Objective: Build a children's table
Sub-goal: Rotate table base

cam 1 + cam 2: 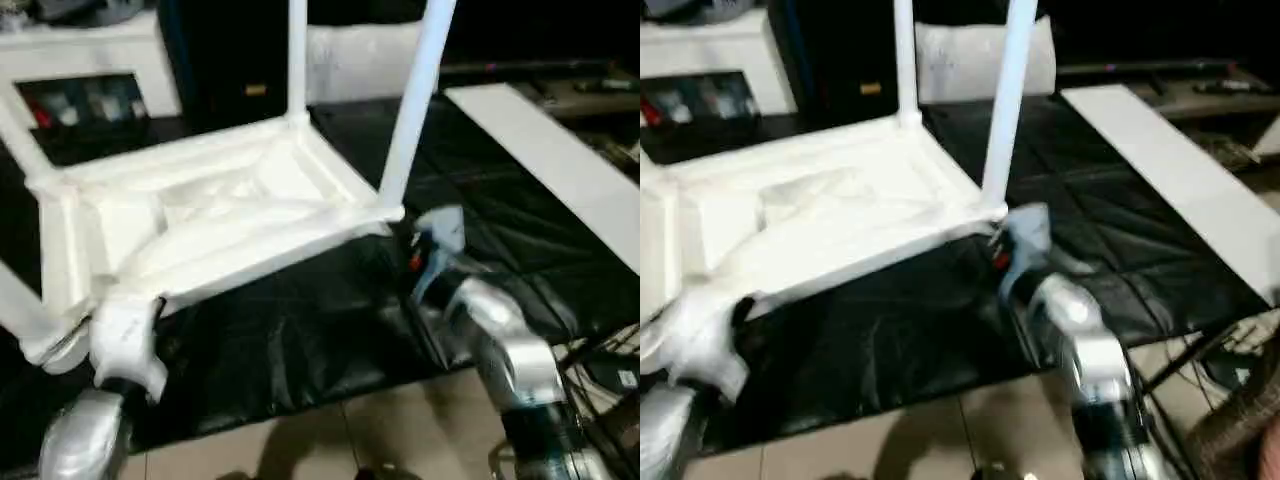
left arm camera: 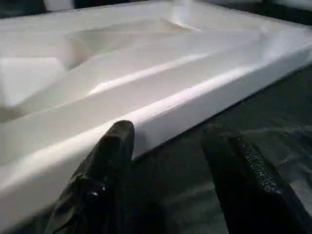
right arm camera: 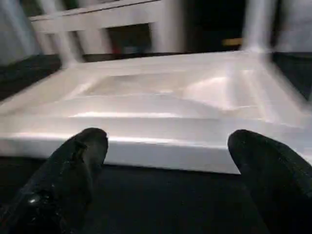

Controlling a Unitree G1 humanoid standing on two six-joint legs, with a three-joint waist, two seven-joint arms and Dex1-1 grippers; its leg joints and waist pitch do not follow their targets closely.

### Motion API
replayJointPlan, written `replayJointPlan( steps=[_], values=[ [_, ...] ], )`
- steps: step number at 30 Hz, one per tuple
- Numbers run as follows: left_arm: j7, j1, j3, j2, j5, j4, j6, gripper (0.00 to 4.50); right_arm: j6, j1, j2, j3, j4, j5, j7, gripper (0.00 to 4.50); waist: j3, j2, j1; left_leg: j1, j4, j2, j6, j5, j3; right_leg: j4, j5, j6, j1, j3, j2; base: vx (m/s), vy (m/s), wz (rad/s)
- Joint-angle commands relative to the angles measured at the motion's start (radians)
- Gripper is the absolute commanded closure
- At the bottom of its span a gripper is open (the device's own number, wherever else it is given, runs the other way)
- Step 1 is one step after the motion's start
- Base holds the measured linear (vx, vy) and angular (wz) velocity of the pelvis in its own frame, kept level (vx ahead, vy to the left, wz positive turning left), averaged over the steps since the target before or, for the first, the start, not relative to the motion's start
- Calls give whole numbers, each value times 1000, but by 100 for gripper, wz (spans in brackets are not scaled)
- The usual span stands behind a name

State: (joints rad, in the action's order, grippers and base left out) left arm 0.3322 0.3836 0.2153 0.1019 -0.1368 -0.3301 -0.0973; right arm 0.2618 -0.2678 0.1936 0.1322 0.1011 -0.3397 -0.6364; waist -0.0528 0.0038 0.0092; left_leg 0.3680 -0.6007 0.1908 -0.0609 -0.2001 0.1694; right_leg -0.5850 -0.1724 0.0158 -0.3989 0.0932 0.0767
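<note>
The children's table lies upside down and tilted on a black mat point(image 1: 300, 340), its ribbed white tabletop point(image 1: 220, 215) facing up. Two white legs point(image 1: 418, 100) rise from the far and right corner sockets. Two more legs point(image 1: 20, 310) jut out at the left. My left gripper point(image 2: 170, 134) is at the front-left corner, open, with one finger point(image 2: 114, 146) close under the tabletop's rim and bare mat between the fingers. My right gripper point(image 3: 168, 139) is wide open just short of the rim near the front-right corner point(image 1: 385, 215), holding nothing.
A white cabinet point(image 1: 90, 50) stands at the back left, and a white bag point(image 1: 360, 55) lies behind the table. A long flat white board point(image 1: 560, 160) lies on the right. Tiled floor point(image 1: 400, 430) shows in front of the mat, with cables point(image 1: 610, 370) at the right.
</note>
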Motion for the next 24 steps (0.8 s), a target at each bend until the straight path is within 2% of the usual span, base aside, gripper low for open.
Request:
replayJointPlan(
  steps=[1,2,3,4,5,7,10,11,14,17,21,23,24],
  values=[
    [-37,11,35,-19,-7,-12,91,173,15,5,14,26,-46,-16,-53,0,47,12,5,1,88,44,27,-362,-19,98,-445,83,37,-51,58,0,0,0],
    [-70,19,59,-39,-1,9,131,154,12,8,20,40,-54,-17,-75,0,45,10,6,-5,87,44,25,-382,-17,101,-454,81,30,-49,54,0,0,0],
    [-96,28,83,-57,-3,37,175,154,29,12,26,52,-71,-27,-94,0,44,9,6,-7,86,43,24,-394,-17,103,-466,78,29,-48,53,0,0,0],
    [-132,48,114,-83,-5,76,237,142,59,16,35,71,-99,-48,-126,0,39,8,6,-4,85,37,30,-401,-18,110,-496,61,32,-45,51,0,0,0],
    [-147,59,127,-95,-6,95,268,133,79,19,39,80,-115,-61,-142,0,40,8,7,-3,87,38,27,-398,-21,110,-516,41,35,-43,53,0,0,0],
    [-144,92,126,-119,-8,112,333,123,100,23,58,102,-140,-65,-178,0,41,7,7,-6,87,41,25,-400,-23,116,-538,24,32,-44,57,0,0,0],
    [-129,116,119,-143,-20,118,385,98,108,25,75,118,-150,-57,-200,0,44,9,9,-6,92,47,13,-407,-25,111,-488,37,31,-49,55,0,0,0],
    [-136,116,124,-145,-14,125,408,88,93,23,73,119,-139,-36,-188,0,43,4,11,-9,92,48,11,-424,-24,111,-488,41,28,-48,55,0,0,0],
    [-152,111,135,-139,3,133,427,72,82,21,70,117,-129,-24,-178,0,42,4,18,-13,92,46,4,-440,-24,113,-505,31,26,-48,56,0,0,0],
    [-255,79,224,-149,10,209,478,45,82,23,72,117,-130,-14,-165,0,45,2,17,-12,89,41,5,-425,-23,111,-490,19,30,-46,54,0,0,0],
    [-240,34,238,-112,-25,223,471,6,94,27,78,119,-143,-22,-173,0,46,4,18,-12,91,44,5,-423,-25,108,-480,26,29,-47,55,0,0,0],
    [-220,-9,230,-74,-32,214,444,1,105,32,87,127,-153,-29,-194,0,48,7,23,-19,92,46,0,-432,-25,105,-445,41,24,-50,53,0,0,0],
    [-195,-36,223,-46,-48,220,427,1,112,34,94,134,-162,-35,-213,0,47,6,24,-21,92,46,-1,-437,-24,105,-438,45,23,-50,51,0,0,0]
  ],
)
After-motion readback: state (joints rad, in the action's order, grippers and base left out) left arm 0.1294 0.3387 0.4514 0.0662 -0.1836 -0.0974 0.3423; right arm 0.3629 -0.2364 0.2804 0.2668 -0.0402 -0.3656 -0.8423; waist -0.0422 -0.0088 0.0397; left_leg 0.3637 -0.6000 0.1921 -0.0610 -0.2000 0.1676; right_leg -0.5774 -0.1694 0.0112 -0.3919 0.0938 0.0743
